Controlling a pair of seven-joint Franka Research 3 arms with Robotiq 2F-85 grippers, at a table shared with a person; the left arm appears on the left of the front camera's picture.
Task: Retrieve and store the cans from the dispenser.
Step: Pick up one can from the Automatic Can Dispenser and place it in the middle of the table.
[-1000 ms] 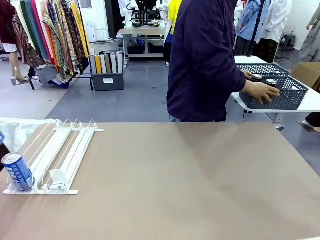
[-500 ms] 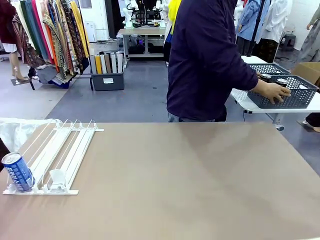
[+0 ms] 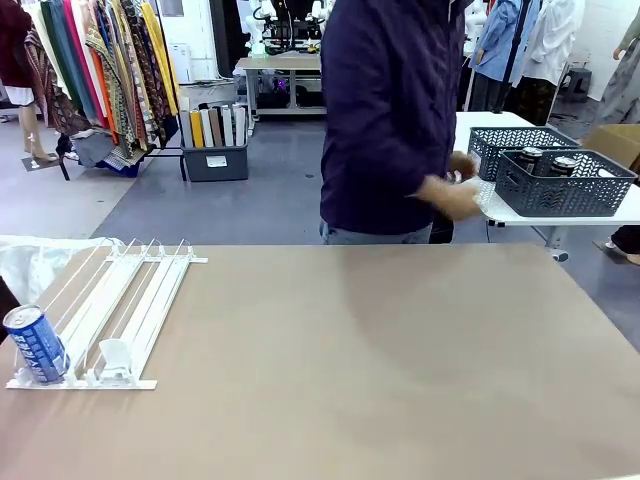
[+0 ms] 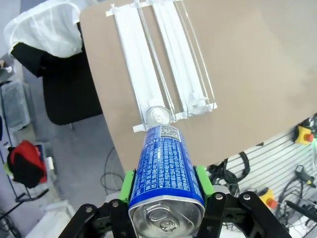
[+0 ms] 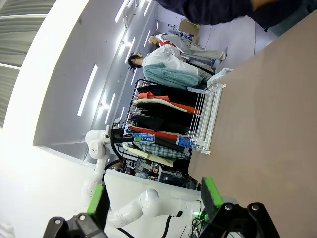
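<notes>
Looks partway done. On the brown table (image 3: 400, 360), just a white rack (image 3: 130, 300) at the left, nearly bare. Past the far edge, a person (image 3: 390, 110) with a blurred hand (image 3: 450, 197) near a grey basket (image 3: 560, 195) on a side table (image 3: 622, 212), with can tops (image 3: 531, 154) visible inside, so apparently some already stored. Right gripper (image 5: 153, 198) spread wide, nothing between the pads. Left gripper (image 4: 166, 183) clamped on a blue can (image 4: 166, 158), held apart from the rack by the table's near corner, not yet put away. Second can (image 3: 35, 345) waiting at the front of the rack's left lane.
</notes>
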